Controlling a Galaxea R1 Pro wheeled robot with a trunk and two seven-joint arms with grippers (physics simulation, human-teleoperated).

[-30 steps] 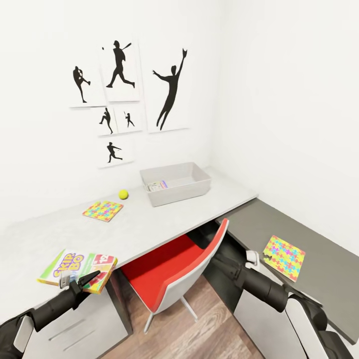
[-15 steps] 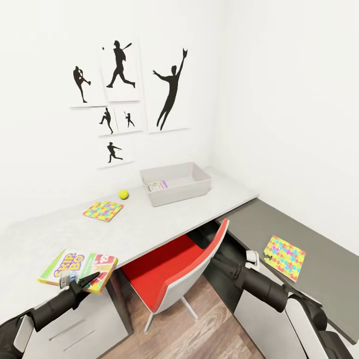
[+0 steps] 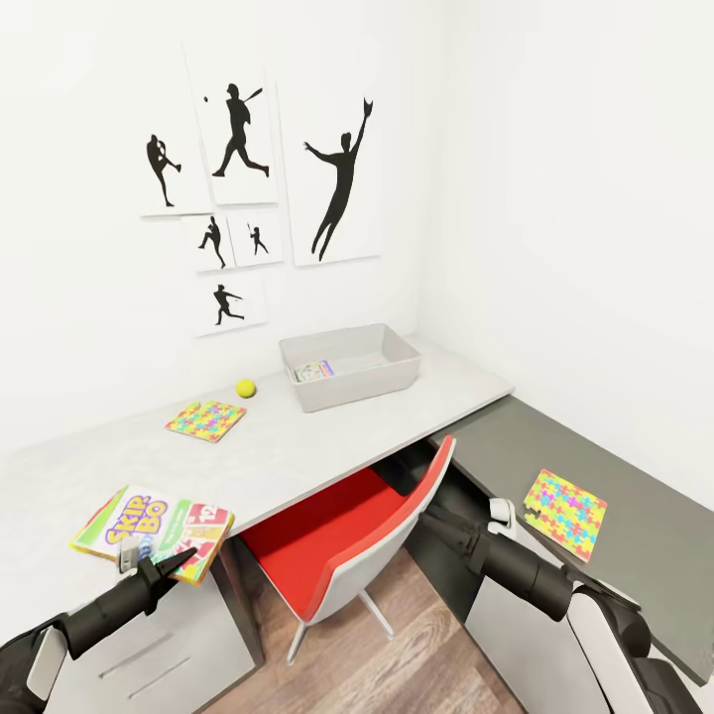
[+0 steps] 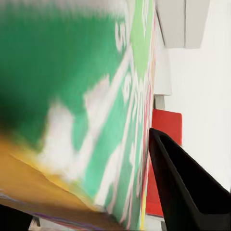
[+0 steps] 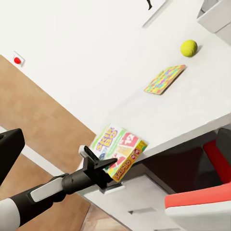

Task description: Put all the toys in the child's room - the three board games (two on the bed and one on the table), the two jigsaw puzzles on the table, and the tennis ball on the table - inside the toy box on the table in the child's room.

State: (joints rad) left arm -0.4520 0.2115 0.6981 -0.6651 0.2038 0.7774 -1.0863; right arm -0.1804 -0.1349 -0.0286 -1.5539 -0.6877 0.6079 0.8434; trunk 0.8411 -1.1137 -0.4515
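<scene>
The left gripper (image 3: 159, 566) grasps the near edge of the Skip-Bo board game (image 3: 154, 520) at the near left of the table (image 3: 297, 446). The right gripper (image 3: 436, 523) is empty. The toy box (image 3: 352, 364) stands far behind.

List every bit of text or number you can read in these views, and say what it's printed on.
"SKIP BO": white-green flat game box at the pale desk's near edge, held by the left gripper.
"12": red panel on that same box.
Small box inside the grey toy box: print too small to read.
Left wrist view: print blurred, unreadable.
</scene>
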